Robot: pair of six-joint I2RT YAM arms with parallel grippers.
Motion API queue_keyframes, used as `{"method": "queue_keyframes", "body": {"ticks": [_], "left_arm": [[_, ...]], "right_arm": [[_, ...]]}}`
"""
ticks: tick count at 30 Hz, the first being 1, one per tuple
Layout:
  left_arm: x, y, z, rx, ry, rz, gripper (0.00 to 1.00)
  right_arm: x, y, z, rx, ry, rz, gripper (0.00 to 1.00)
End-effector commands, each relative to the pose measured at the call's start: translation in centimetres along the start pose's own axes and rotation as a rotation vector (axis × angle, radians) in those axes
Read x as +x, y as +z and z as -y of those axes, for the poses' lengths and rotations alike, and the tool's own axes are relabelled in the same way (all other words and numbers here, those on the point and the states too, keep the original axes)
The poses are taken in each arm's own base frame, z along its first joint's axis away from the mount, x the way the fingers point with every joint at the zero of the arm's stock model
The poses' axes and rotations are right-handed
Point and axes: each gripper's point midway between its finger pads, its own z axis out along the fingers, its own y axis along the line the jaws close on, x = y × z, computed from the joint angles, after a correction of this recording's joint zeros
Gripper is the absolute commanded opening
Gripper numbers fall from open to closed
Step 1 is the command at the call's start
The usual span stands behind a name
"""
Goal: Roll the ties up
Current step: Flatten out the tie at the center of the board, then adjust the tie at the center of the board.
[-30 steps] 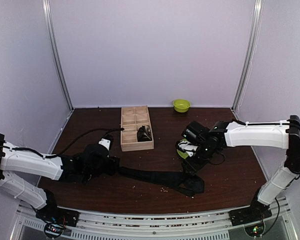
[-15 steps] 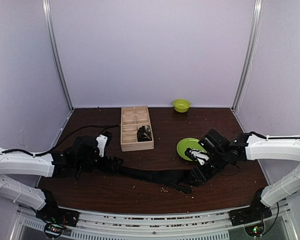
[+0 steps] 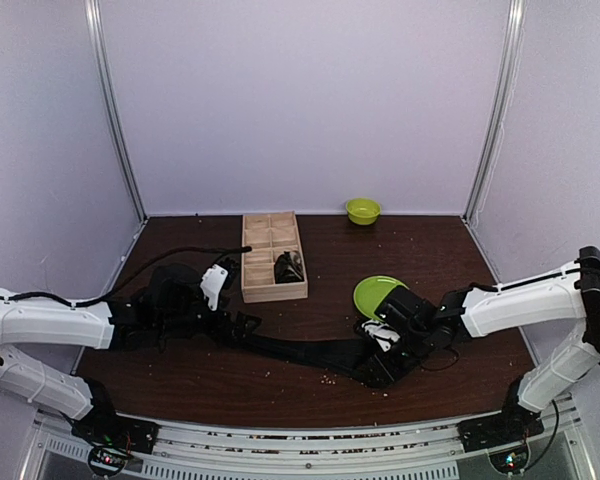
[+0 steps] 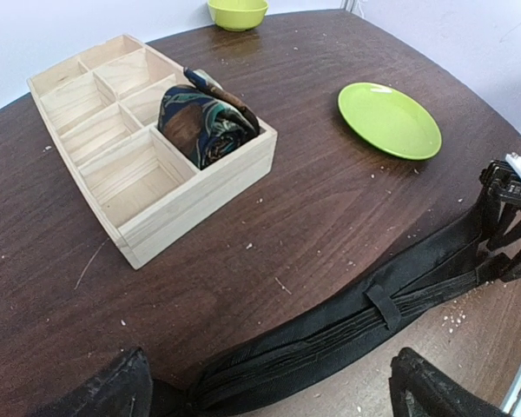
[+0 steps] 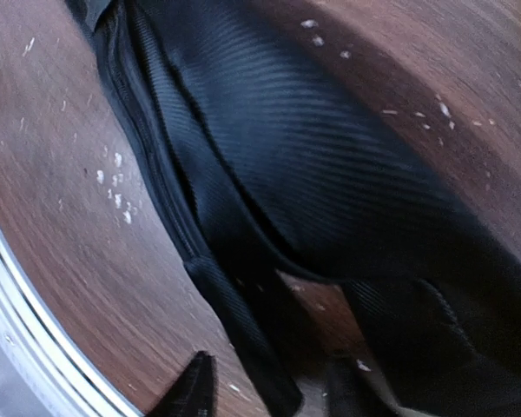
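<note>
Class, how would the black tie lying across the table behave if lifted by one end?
Probably floppy: the tie lies flat with soft folds at its wide end. Likely light, being thin fabric. Its ribbed weave might resist slipping.

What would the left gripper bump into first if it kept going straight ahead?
Probably the black tie, which lies right inside the open left gripper. Depth is hard to judge, but nothing looks nearer.
</note>
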Motion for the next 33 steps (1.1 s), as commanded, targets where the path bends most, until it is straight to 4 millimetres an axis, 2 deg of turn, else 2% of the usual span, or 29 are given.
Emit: {"method": "queue_keyframes", "body": {"ticks": [1,4,6,9,11,14,18,21,23,26,29,31,33], "left_arm": [[-2.3,-0.3,0.2,-0.002,0.020,0.061,0.98],[-2.2,-0.4,-0.1,-0.017,0.025,0.057,0.98],[-2.3,-0.4,-0.2,-0.024,0.030,0.058,0.98],[-2.1,-0.4,-0.4,-0.037,0.043,0.050,0.98],[-1.9,-0.2,-0.6,-0.048,0.049,0.037,0.98],[-1.7,0.1,-0.7,-0.057,0.059,0.014,0.98],[-1.6,0.0,-1.3,-0.094,0.053,0.003,0.98],[-1.3,-0.1,-2.1,-0.139,0.044,-0.009,0.98],[-1.3,-0.2,-2.5,-0.158,0.030,-0.005,0.98],[-1.7,-0.6,-2.9,-0.180,-0.002,0.027,0.98],[-2.5,-1.3,-3.4,-0.206,-0.041,0.077,0.98],[-3.1,-1.8,-3.8,-0.222,-0.065,0.112,0.98],[-3.5,-2.1,-3.9,-0.225,-0.077,0.133,0.98]], "right_arm": [[-1.4,0.3,-0.4,0.034,-0.014,0.021,0.31],[-1.6,-0.9,-0.2,0.072,-0.021,0.022,0.08],[-2.3,-2.4,-0.2,0.092,-0.034,0.044,0.00],[-3.6,-4.4,-0.4,0.108,-0.059,0.079,0.00],[-4.2,-4.8,0.0,0.125,-0.072,0.076,0.00],[-4.1,-3.8,1.1,0.162,-0.086,0.004,0.10],[-3.5,-3.4,4.3,0.307,-0.073,-0.042,0.33],[-3.3,-3.8,6.0,0.383,-0.039,-0.036,0.36],[-3.7,-3.9,5.1,0.337,-0.020,-0.001,0.36],[-4.7,-3.6,1.0,0.154,-0.009,0.077,0.37],[-5.2,-3.2,-2.6,0.055,-0.040,0.099,0.46],[-5.5,-2.6,-3.6,0.063,-0.073,0.096,0.55],[-5.8,-1.7,-3.7,0.097,-0.097,0.086,0.60]]}}
